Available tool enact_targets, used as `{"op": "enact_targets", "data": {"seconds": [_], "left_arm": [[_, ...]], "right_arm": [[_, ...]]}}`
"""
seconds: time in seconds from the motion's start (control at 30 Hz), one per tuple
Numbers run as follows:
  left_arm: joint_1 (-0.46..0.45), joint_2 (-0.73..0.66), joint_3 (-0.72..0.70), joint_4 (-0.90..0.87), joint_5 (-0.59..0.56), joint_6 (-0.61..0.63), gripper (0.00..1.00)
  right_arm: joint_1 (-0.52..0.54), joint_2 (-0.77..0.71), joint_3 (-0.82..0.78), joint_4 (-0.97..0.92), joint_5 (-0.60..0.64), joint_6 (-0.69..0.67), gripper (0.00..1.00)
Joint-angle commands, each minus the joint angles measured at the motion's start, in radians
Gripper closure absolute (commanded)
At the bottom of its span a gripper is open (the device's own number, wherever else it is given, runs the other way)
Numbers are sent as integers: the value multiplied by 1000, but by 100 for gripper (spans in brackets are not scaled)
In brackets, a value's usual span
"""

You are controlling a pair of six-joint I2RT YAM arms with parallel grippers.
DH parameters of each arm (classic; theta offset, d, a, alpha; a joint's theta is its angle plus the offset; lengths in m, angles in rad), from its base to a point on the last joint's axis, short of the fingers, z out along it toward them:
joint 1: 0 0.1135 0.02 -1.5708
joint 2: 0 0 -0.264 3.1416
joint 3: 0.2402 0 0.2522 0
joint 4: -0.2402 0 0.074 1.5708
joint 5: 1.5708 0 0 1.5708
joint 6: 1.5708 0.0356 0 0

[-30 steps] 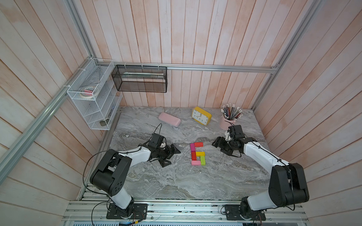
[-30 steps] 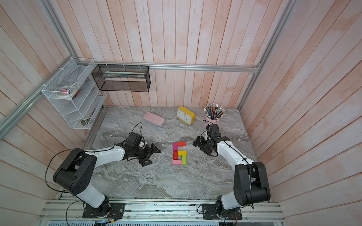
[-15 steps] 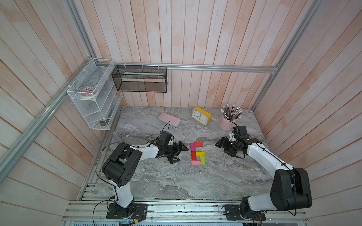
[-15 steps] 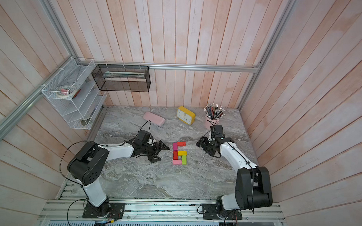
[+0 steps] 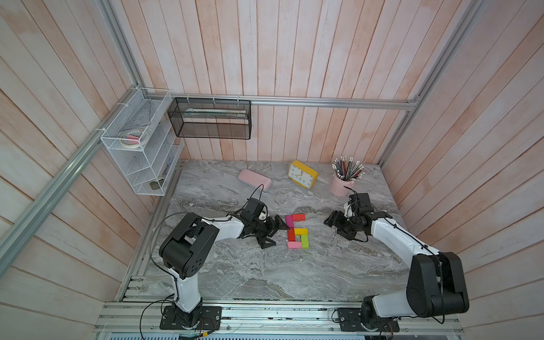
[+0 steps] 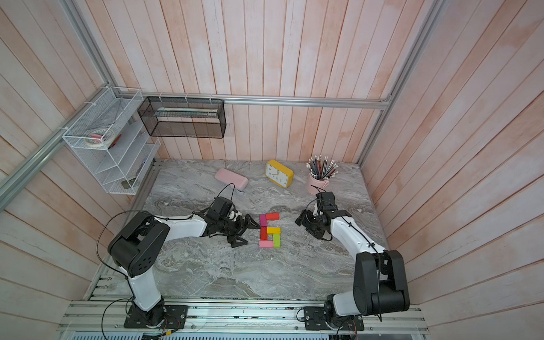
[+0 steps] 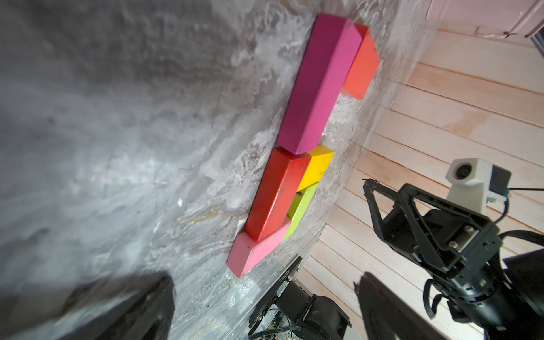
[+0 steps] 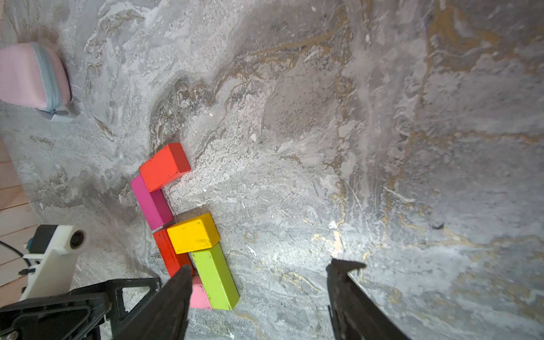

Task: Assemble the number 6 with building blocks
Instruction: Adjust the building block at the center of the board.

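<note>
Blocks (image 5: 297,231) lie in middle of table (image 5: 230,269), all six touching, already reading as 6. Left gripper (image 5: 276,234) spread wide, empty, one fingertip just beside magenta block (image 5: 289,221) on spine. Right gripper (image 5: 336,228) also spread, holding nothing, apart on other side. Looks like final tidy-up — nudge magenta flush with red block (image 5: 291,235) below, slow and square, or neighbours skew.

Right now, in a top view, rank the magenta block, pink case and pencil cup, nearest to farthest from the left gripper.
1. Magenta block, right beside the left gripper.
2. Pink case, farther back.
3. Pencil cup, rear right corner.
</note>
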Motion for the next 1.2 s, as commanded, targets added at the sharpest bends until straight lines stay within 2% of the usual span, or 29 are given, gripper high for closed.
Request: {"op": "enact_targets", "data": {"seconds": [0.0,1.17], "left_arm": [[-9,40,23,-32,-6,8,2],[-76,137,125,25,34,-57,2]], "right_arm": [[-5,-23,-17,4,-4,-4,27],[-36,-83,-67,3,-12,-16,27]]}}
